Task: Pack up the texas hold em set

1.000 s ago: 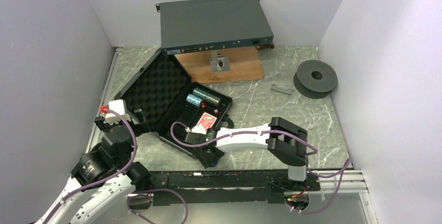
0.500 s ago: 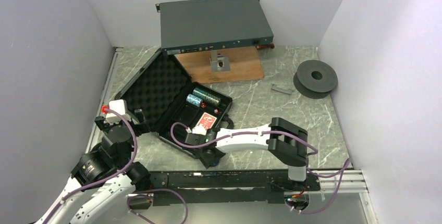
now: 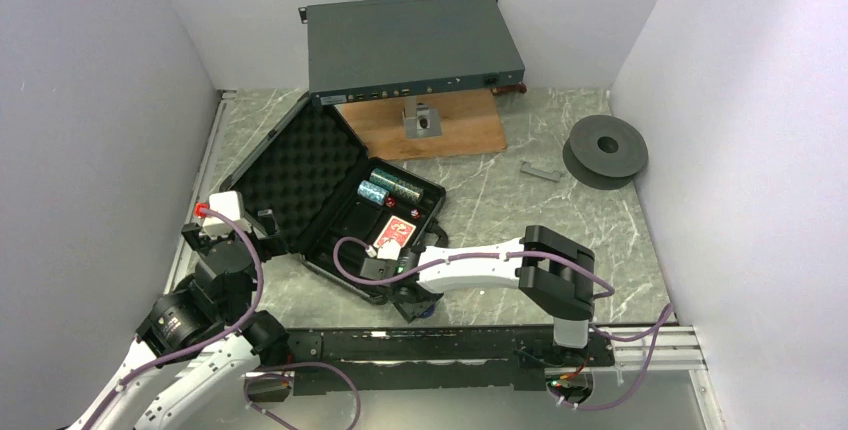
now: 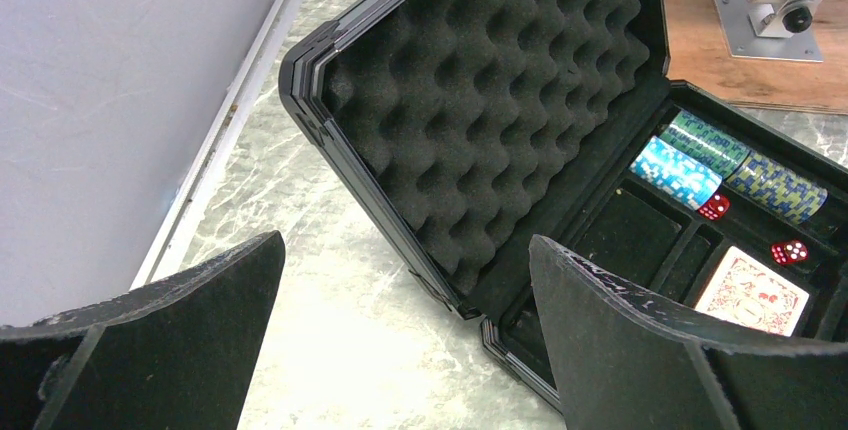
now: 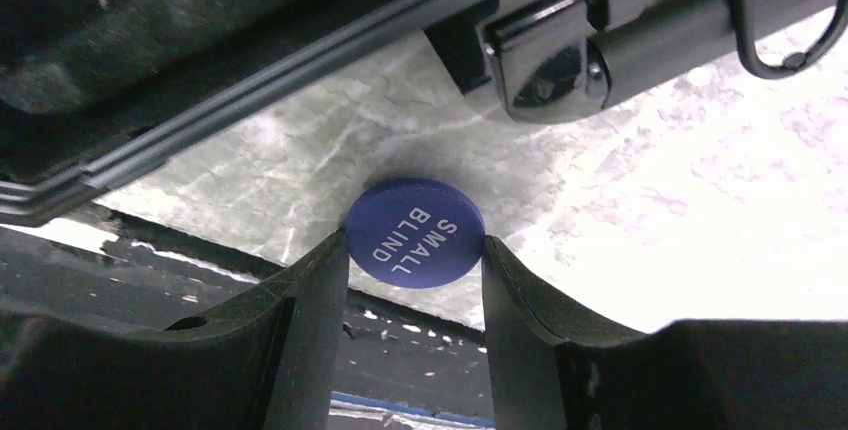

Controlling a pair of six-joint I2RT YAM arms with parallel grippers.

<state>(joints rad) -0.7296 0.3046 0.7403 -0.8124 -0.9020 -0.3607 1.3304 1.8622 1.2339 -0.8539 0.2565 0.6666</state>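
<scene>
The black briefcase (image 3: 300, 165) lies open on the left, its foam lid (image 4: 500, 100) tilted back. Its tray holds teal-and-white chip stacks (image 3: 392, 186) (image 4: 735, 165), a red-backed card deck (image 3: 397, 230) (image 4: 752, 290) and tiny red dice (image 4: 789, 250). My right gripper (image 3: 415, 305) (image 5: 415, 250) is low at the case's near corner, shut on the rim of a blue disc (image 5: 415, 232) marked SMALL BLIND, just below the case's latch (image 5: 545, 55). My left gripper (image 3: 235, 225) (image 4: 402, 250) is open and empty, left of the lid's hinge corner.
A large grey rack box (image 3: 412, 45) leans at the back wall above a wooden board (image 3: 460, 135) with a metal bracket (image 3: 422, 120). A dark grey spool (image 3: 604, 150) and a small grey piece (image 3: 541, 171) lie at the right. A black rail (image 3: 450, 345) runs along the near edge.
My right gripper has shifted slightly to the right along the case's near corner with the blue disc. The left arm has not moved.
</scene>
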